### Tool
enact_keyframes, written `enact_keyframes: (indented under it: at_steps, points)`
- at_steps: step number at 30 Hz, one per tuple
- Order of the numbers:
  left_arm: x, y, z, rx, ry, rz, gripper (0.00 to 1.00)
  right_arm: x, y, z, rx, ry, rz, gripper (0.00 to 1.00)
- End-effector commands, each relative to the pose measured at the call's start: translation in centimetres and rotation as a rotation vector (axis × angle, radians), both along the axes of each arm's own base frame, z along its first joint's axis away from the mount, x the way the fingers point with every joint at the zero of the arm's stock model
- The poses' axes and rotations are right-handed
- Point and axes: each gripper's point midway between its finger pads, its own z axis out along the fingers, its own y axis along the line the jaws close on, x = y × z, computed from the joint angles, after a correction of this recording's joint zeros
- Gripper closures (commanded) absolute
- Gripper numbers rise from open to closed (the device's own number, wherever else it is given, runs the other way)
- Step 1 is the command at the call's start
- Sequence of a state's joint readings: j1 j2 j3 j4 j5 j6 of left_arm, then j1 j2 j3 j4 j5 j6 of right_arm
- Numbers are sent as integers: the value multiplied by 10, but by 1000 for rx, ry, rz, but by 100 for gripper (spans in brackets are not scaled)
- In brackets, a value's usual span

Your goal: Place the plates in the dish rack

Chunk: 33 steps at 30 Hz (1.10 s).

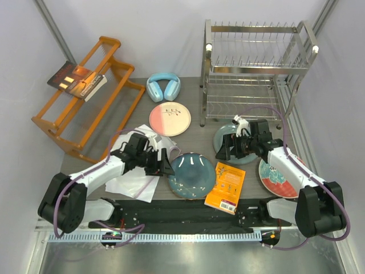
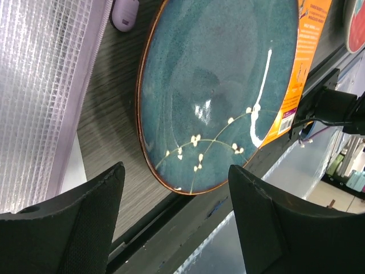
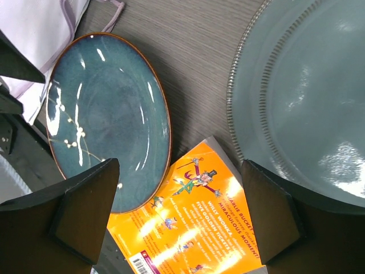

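The dark teal plate (image 1: 191,175) with white flecks lies flat at the table's front middle; it also shows in the left wrist view (image 2: 217,85) and the right wrist view (image 3: 105,114). My left gripper (image 1: 164,164) is open and empty at the plate's left rim (image 2: 177,222). My right gripper (image 1: 222,151) is open and empty above the pale grey-green plate (image 1: 227,137), (image 3: 308,103) and the orange book. The teal-and-red plate (image 1: 279,178) lies front right. The pink-and-cream plate (image 1: 169,119) lies mid-table. The silver dish rack (image 1: 256,68) stands empty at the back right.
An orange book (image 1: 226,187), (image 3: 199,228) lies between the teal and patterned plates, partly under the teal plate's rim. A white mesh pouch (image 1: 137,177), (image 2: 40,97) lies under my left arm. Light blue headphones (image 1: 163,87) and an orange wooden rack (image 1: 85,103) stand at the back left.
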<state>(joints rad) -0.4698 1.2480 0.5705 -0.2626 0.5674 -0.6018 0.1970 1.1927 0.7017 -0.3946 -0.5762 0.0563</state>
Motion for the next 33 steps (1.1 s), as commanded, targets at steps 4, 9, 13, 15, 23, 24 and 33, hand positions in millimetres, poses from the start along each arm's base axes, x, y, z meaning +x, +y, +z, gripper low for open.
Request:
enact_keyframes:
  at_steps: [4,9,13,15,23,24,33]
  points:
    - [12,-22,8,-61,6,-47,27,-5,23,6,114,19,29,7]
    - [20,-29,3,-60,23,-61,35,-9,37,-7,120,63,96,8]
    - [23,-33,-4,-61,39,-89,43,-1,42,-13,126,79,126,11]
    - [22,-36,-6,-73,50,-111,48,0,44,-16,129,81,145,12]
    - [25,-42,-20,-63,116,-194,80,1,51,-32,170,131,156,14]
    - [25,-42,-23,-63,134,-202,91,1,52,-31,173,127,163,14]
    - [50,-32,3,-234,159,-247,100,17,65,-23,218,126,214,14]
